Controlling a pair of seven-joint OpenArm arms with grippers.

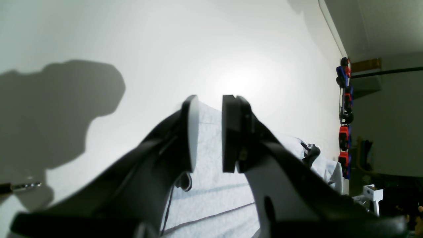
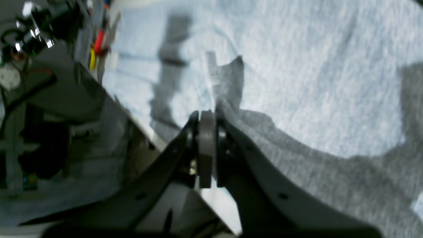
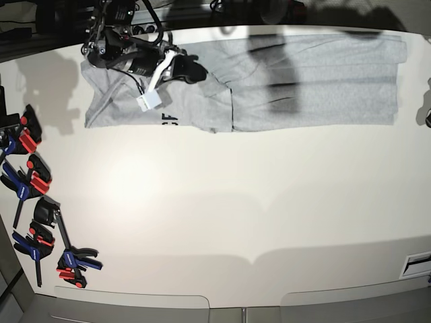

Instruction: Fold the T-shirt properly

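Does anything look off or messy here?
Mostly the shirt: at the table's far edge, the end under the right arm looks rumpled and slanted, with bits of dark lettering peeking out, while the other end lies much flatter. I see no spill or damage.

Looks like a robotics lab or workshop: red-and-blue bar clamps (image 3: 23, 187) lined up along a pale worktop (image 3: 222, 202), black robot arm (image 3: 128, 44) with exposed cables mounted at the far edge, and, blurrily, perhaps more equipment beyond the edge.
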